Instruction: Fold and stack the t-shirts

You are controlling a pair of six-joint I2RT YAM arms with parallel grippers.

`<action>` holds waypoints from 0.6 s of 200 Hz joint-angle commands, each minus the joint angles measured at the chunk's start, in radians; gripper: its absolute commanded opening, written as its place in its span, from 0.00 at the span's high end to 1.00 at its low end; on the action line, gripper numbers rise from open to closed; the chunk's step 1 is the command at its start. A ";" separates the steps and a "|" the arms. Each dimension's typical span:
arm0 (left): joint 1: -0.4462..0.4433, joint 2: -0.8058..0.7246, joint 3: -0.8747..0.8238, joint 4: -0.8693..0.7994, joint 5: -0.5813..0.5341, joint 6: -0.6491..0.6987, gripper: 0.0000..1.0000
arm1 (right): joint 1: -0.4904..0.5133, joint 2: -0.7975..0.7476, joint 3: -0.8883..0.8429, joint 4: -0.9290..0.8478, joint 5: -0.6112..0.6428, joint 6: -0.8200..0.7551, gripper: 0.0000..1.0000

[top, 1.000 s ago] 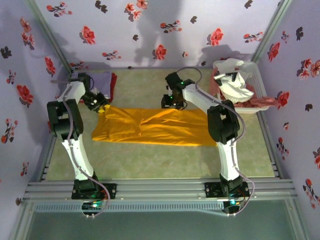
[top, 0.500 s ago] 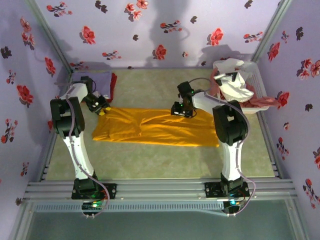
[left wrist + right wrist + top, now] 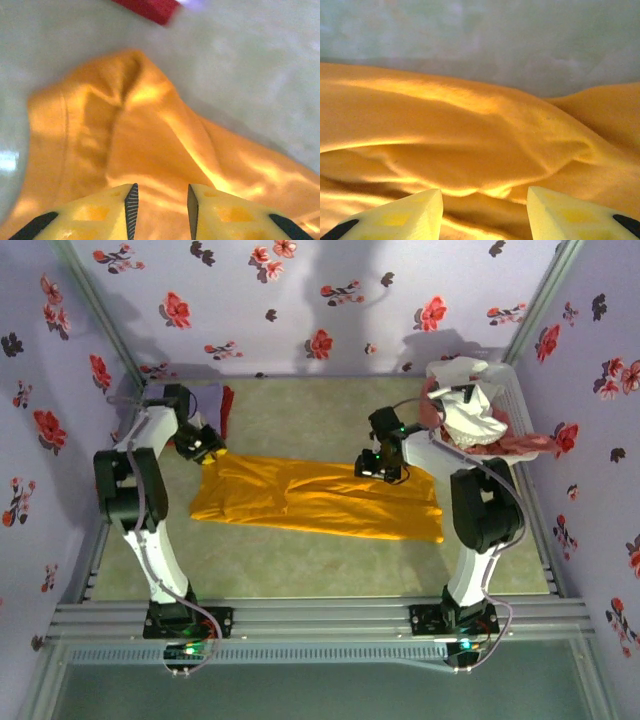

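- The mustard-orange t-shirt [image 3: 315, 500] lies in a long band across the middle of the pale green surface [image 3: 300, 410]. It is folded lengthwise, and soft creases run along it.
- The left claw [image 3: 206, 446] sits low at the shirt's far left corner.
- In the left wrist view its two yellow fingers [image 3: 112, 212] stand apart with a narrow gap. Orange cloth shows through that gap and nothing is pinched, so this claw is released.
- The cloth ahead of the left claw rises into a rounded hump at the shirt's corner, with bare surface beyond it.
- The right claw [image 3: 381, 467] is at the shirt's far edge, to the right of its middle.
- In the right wrist view its fingers [image 3: 402, 217] are spread wide. A raised ridge of orange cloth runs across just ahead of the tips and nothing is clamped, so this claw is released too.
- I cannot tell whether the tips of either claw press on the cloth.
- The lavender t-shirt [image 3: 205, 398] lies folded in the far left corner of the surface, just beyond the left claw.
- The red t-shirt [image 3: 227, 408] shows as a strip along the lavender one's right side. A blurred corner of it shows at the top of the left wrist view [image 3: 147, 9].
- A white basket [image 3: 518, 400] stands at the far right.
- The white t-shirt [image 3: 470, 418] is heaped in the basket, and the pink t-shirt [image 3: 520, 446] spills over the basket's near rim.
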 commanded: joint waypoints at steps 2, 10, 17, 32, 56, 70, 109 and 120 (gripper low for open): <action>-0.044 -0.151 -0.096 0.023 -0.027 -0.052 0.69 | 0.005 -0.021 0.041 -0.098 -0.019 -0.031 0.52; -0.065 -0.169 -0.130 0.032 -0.027 -0.064 0.74 | 0.006 -0.014 0.037 -0.102 -0.028 -0.028 0.53; -0.086 -0.177 -0.152 0.038 -0.031 -0.071 0.81 | 0.009 -0.012 0.023 -0.098 -0.037 -0.020 0.54; -0.142 -0.174 -0.208 0.062 -0.044 -0.097 0.96 | 0.018 -0.023 -0.017 -0.087 -0.040 -0.010 0.58; -0.235 -0.141 -0.269 0.116 -0.069 -0.146 1.00 | 0.025 -0.055 -0.109 -0.058 -0.024 0.008 0.71; -0.269 -0.104 -0.277 0.140 -0.086 -0.168 1.00 | 0.025 -0.065 -0.149 -0.057 -0.001 0.009 0.84; -0.294 -0.017 -0.257 0.193 -0.132 -0.193 1.00 | 0.003 -0.065 -0.236 -0.080 0.040 0.020 0.99; -0.292 0.001 -0.263 0.237 -0.134 -0.205 1.00 | 0.001 -0.069 -0.258 -0.094 0.054 0.029 1.00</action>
